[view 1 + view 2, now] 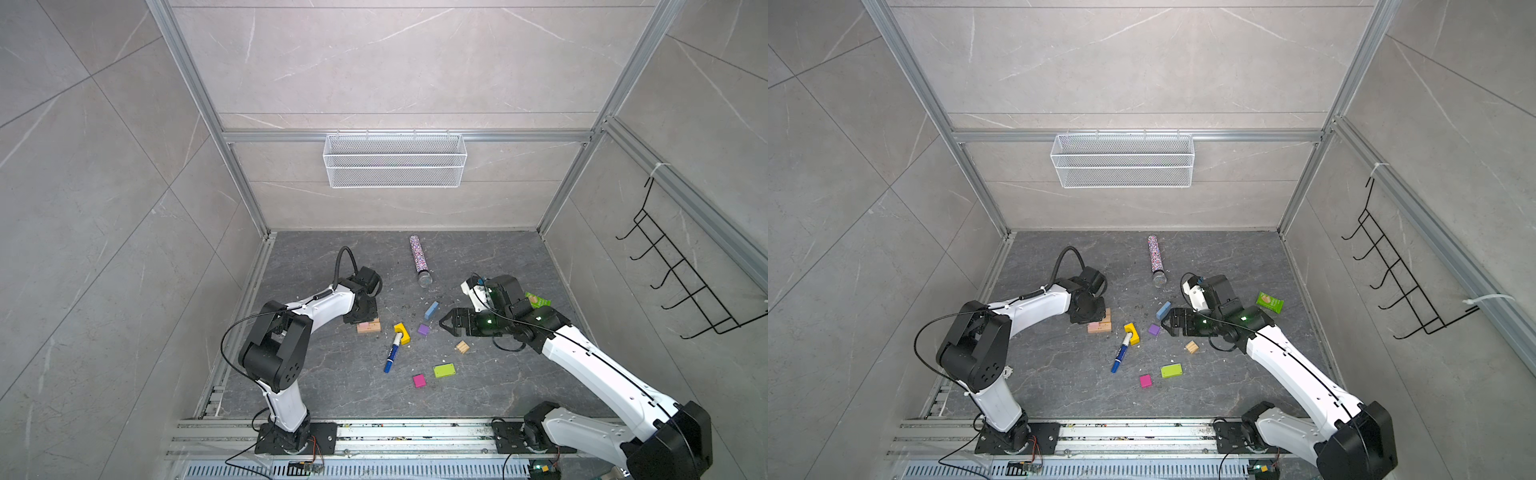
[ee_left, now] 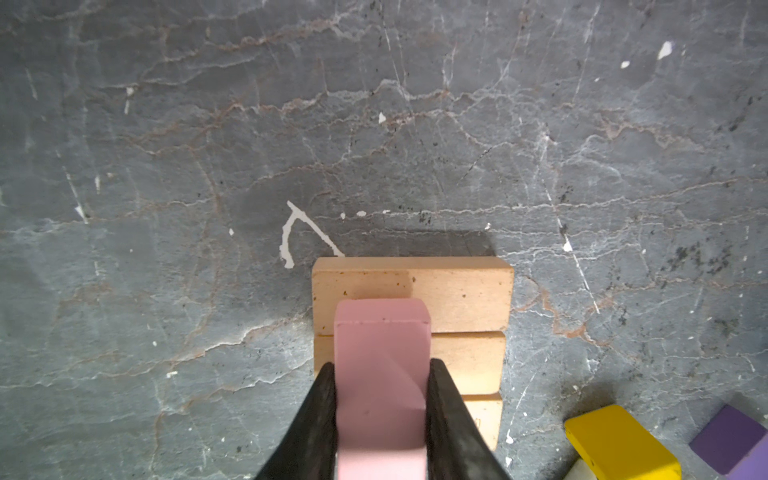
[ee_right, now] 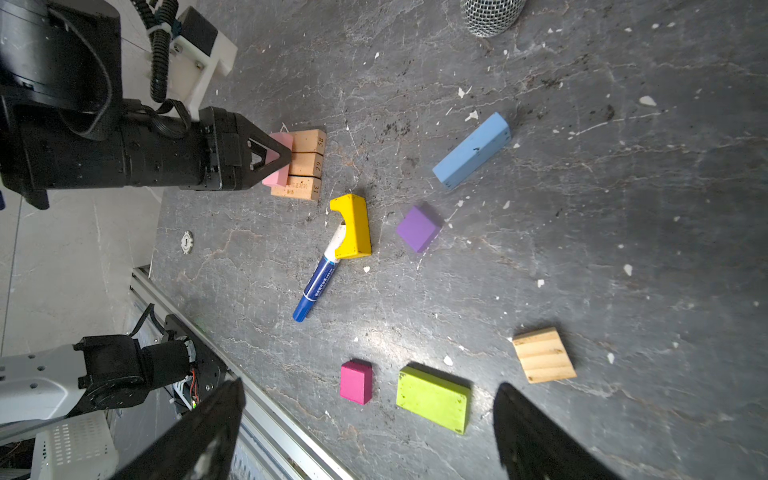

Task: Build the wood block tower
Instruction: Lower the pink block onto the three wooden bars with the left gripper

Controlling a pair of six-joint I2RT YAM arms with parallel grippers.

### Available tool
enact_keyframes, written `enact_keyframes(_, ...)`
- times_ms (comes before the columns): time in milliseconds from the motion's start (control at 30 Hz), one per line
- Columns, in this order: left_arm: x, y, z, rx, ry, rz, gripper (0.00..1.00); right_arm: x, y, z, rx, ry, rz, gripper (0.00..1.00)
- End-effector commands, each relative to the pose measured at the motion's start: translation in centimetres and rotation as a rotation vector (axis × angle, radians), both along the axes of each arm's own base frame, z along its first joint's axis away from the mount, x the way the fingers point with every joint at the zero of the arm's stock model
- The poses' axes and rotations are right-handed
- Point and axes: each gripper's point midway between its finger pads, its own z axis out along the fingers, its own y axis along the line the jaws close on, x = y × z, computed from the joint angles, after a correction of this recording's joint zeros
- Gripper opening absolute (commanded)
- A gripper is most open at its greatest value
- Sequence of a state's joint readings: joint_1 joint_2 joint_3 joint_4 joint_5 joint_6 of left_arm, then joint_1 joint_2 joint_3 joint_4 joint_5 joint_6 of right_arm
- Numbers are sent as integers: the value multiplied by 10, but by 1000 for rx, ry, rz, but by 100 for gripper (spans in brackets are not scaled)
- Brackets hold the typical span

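Three tan bars (image 2: 465,291) lie side by side. Both wrist views show the left gripper (image 2: 380,370) pinching a pink block (image 2: 380,328) over them, with a black finger (image 2: 324,399) pressed to each side. Whether pink touches the bars is unclear. In both top views the wrist hides that grip.

The left wrist view catches only the arch (image 2: 619,444) and purple block (image 2: 731,440). The right wrist view adds the blue bar (image 3: 473,149), magenta block (image 3: 355,382), green block (image 3: 432,399), tan cube (image 3: 542,355) and a marker (image 3: 318,282) with its white end in the arch's hollow.

In a top view the arch sits at 3 o'clock of the bars. The right gripper (image 1: 442,325), at 3 o'clock of purple, hangs spread wide and holds nothing.
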State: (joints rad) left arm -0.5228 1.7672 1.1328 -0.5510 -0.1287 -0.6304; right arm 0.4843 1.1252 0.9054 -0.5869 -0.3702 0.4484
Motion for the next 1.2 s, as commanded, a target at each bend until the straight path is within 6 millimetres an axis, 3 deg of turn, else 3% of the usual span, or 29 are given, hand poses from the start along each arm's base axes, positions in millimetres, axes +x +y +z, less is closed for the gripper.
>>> enact_keyframes(0, 3, 0, -2, -4, -3, 20, 0, -3, 0, -4, -19, -1, 16, 93)
enact_keyframes(233, 2, 0, -4, -3, 4, 19, 0, -4, 0, -6, -20, 4, 18, 93)
enact_keyframes(867, -1, 0, -7, 2, 23, 18, 19, -3, 1, -6, -18, 7, 19, 93)
enact_keyframes(1167, -2, 1, -5, 3, 21, 21, 35, -4, 2, -7, -18, 8, 22, 93)
